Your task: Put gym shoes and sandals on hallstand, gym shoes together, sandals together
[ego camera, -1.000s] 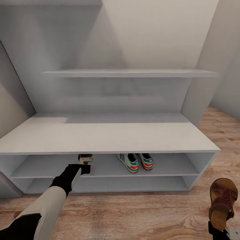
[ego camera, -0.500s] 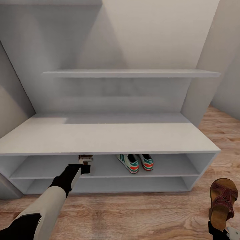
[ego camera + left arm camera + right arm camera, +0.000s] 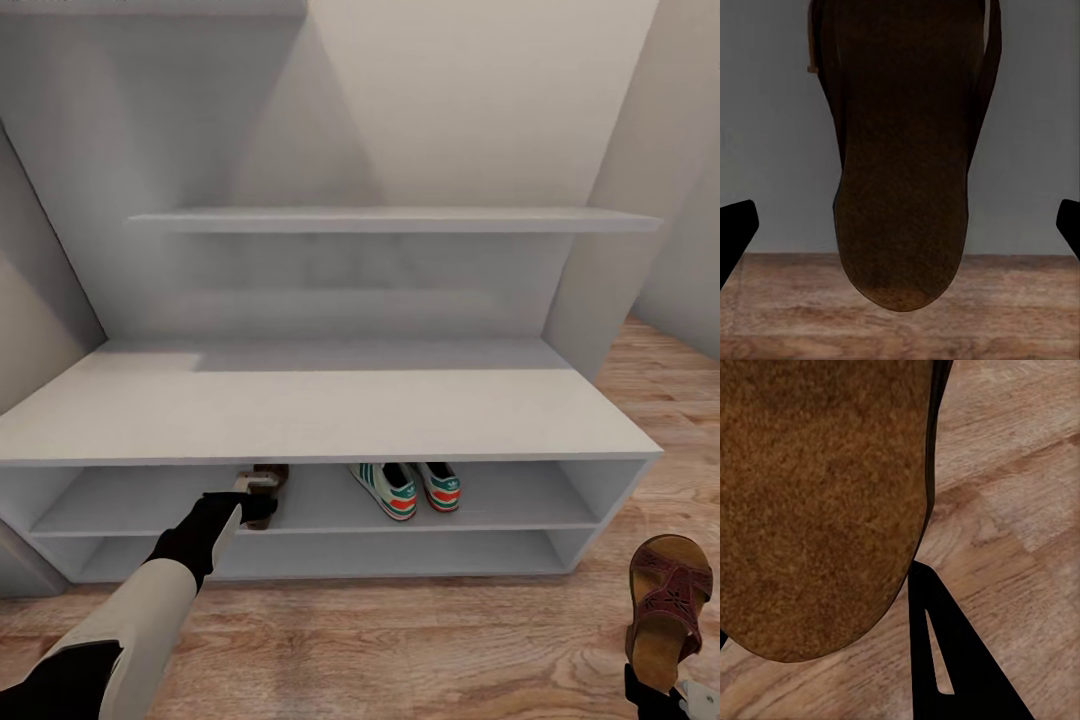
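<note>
One sandal (image 3: 266, 478) is lying at the upper shelf's front edge in the hallstand (image 3: 320, 420), left of the gym shoes (image 3: 405, 486). My left gripper (image 3: 255, 500) is spreading its fingers (image 3: 735, 229) wide apart around its heel. My right gripper (image 3: 655, 690) is clamping the other sandal (image 3: 664, 610) above the corridor floor (image 3: 400, 640).

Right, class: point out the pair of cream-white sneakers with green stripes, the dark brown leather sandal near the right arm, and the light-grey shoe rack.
Cream-white sneakers (image 3: 405, 487): head view, red heels.
Dark brown leather sandal (image 3: 668, 602): head view, patterned upper.
Light-grey shoe rack (image 3: 320, 415): head view, bare top.

Home corridor: shoe rack (image 3: 330, 420), plank floor (image 3: 420, 650)
</note>
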